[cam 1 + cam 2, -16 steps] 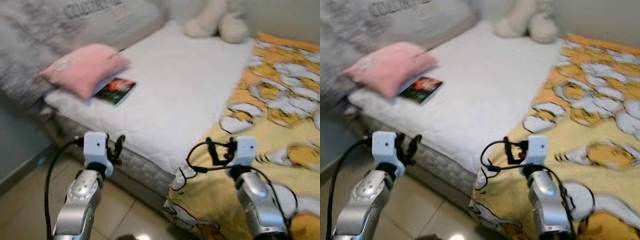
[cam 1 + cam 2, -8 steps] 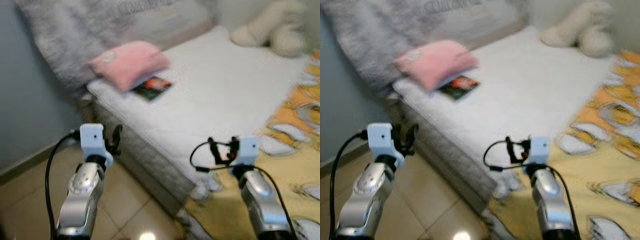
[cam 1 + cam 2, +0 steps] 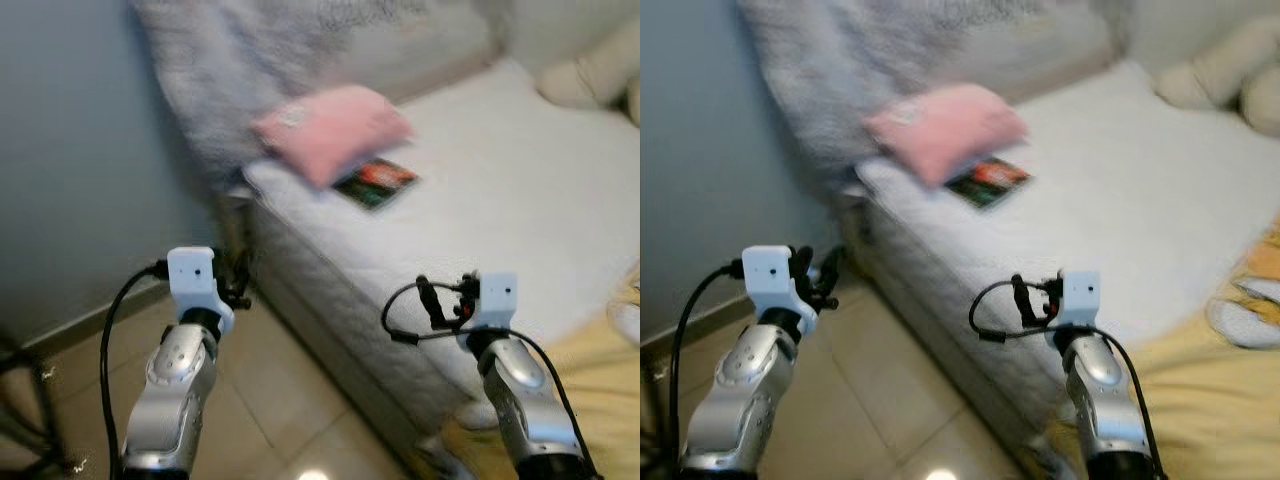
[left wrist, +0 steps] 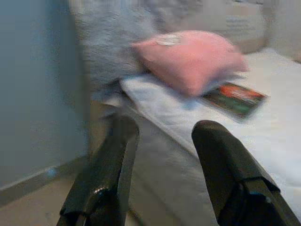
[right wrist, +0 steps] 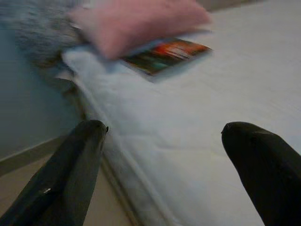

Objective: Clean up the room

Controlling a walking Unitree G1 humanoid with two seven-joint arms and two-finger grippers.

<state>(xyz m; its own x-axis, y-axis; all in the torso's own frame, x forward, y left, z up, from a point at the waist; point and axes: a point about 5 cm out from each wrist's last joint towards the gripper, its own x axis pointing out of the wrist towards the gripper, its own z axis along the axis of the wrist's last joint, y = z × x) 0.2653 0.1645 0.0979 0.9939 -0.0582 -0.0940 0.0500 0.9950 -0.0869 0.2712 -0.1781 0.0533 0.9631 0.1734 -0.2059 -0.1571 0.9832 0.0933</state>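
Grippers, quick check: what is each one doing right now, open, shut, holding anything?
Left gripper: open, holding nothing, raised above the floor beside the bed.
Right gripper: open, holding nothing, raised over the mattress edge.

— What lies ahead of me, apart from the tidying?

— A white quilted mattress (image 3: 520,210), its stitched side dropping straight to the floor (image 3: 290,400).

— And the floor?

— Pale beige tiles with thin joints, and a small bright glare (image 3: 312,476) low down on them.

— What is on my left?

— A plain grey-blue wall (image 3: 90,150), with a light skirting (image 3: 90,330) where it meets the tiles. A dark thin frame (image 3: 40,400) stands near it; I cannot tell what it belongs to.

— At the head of the mattress?

— A grey fuzzy cover (image 3: 230,70) rises against the wall, blurred. At the far corner sits something cream and plush (image 3: 600,70), touching the mattress.
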